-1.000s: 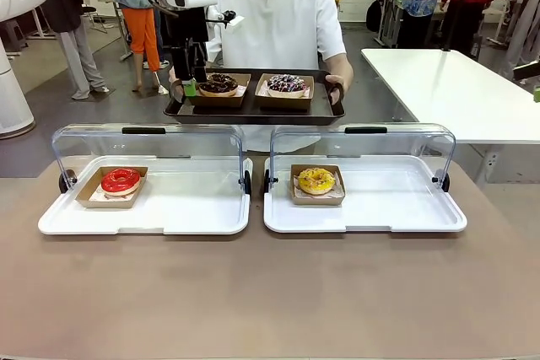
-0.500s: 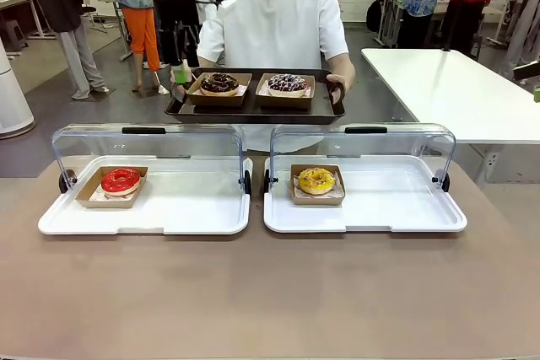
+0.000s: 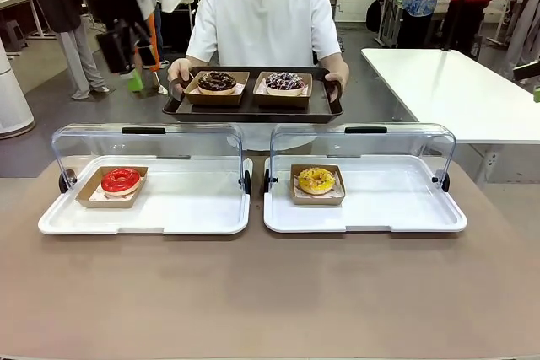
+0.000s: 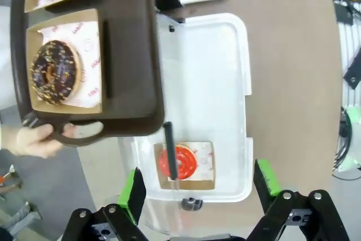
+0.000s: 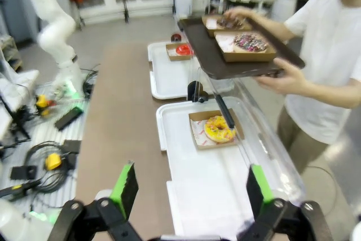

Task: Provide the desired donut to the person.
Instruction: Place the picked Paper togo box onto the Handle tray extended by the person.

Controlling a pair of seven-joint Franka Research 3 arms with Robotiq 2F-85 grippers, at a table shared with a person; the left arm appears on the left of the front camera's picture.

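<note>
The person (image 3: pixel 268 18) in a white shirt holds a dark tray (image 3: pixel 253 107) over the table's far edge. It carries a chocolate donut (image 3: pixel 218 82) and a sprinkled chocolate donut (image 3: pixel 284 82), each in a card box. A red donut (image 3: pixel 121 180) lies in the left white case and a yellow donut (image 3: pixel 316 180) in the right one. My left gripper (image 3: pixel 128 69) hangs open and empty, high to the left of the tray, blurred. In the left wrist view the left gripper (image 4: pixel 198 187) is above the red donut (image 4: pixel 183 162). My right gripper (image 5: pixel 190 190) is open, short of the yellow donut (image 5: pixel 219 129).
Both white cases (image 3: pixel 186 217) have clear lids (image 3: pixel 148 145) standing raised at their far side. The brown table in front of them is bare. A white table (image 3: pixel 456 90) stands at the back right. Bystanders move about behind the person.
My left gripper has drawn away from the tray's left donut box, up and to the left, empty. The tray, its donuts and the two cases stay where they were.
</note>
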